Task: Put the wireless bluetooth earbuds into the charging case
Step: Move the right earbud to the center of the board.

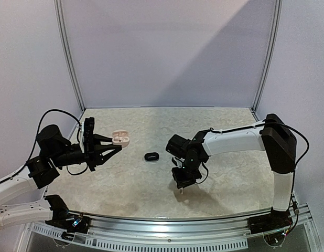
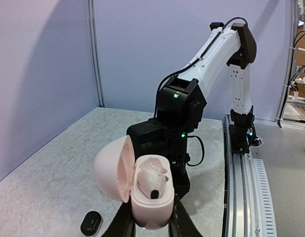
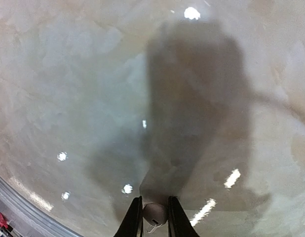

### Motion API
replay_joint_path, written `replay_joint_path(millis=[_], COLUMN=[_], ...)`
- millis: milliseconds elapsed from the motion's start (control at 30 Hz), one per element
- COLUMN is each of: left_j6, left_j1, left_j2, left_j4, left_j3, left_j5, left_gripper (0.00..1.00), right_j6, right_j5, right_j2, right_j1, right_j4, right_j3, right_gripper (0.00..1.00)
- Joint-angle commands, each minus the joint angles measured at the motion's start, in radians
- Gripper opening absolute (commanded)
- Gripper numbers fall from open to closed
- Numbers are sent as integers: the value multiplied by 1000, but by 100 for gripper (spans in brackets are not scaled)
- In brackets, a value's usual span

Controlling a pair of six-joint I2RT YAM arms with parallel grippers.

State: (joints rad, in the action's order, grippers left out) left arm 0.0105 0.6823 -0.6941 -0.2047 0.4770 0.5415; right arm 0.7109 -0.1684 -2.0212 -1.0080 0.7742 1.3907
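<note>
A seemingly closed black case (image 1: 150, 156) lies near the pink case (image 1: 120, 138).

Closed case (image 1: 150, 156) on table (image 1: 230, 126), right of open case (image 1: 120, 138)

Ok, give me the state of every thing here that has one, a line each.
pale pink pebble-shaped plastic charging case: lid open, clamped
pale earbud with a dark tip: lying inside that case
small black oval case: closed, on the table
small white rounded earbud: gripped
left pincer: shut on the pink case
right pincer: shut on the white earbud
</note>
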Motion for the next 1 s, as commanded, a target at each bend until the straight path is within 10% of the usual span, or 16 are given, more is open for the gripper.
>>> replay_joint_path(millis=[0, 367, 967], left_j6=[-20, -34, -34], left_j1=[-13, -17, -17], left_j2=[5, 1, 2], left_j4=[10, 6, 6], left_j3=[-1, 0, -4], left_j5=[0, 2, 4], left_gripper=[0, 0, 0], right_j6=[17, 18, -9], right_j5=[0, 160, 243], right_j2=[-70, -27, 27], right_j1=[-20, -41, -41], right_j4=[-109, 25, 169], right_j3=[25, 30, 88], right_gripper=[14, 31, 28])
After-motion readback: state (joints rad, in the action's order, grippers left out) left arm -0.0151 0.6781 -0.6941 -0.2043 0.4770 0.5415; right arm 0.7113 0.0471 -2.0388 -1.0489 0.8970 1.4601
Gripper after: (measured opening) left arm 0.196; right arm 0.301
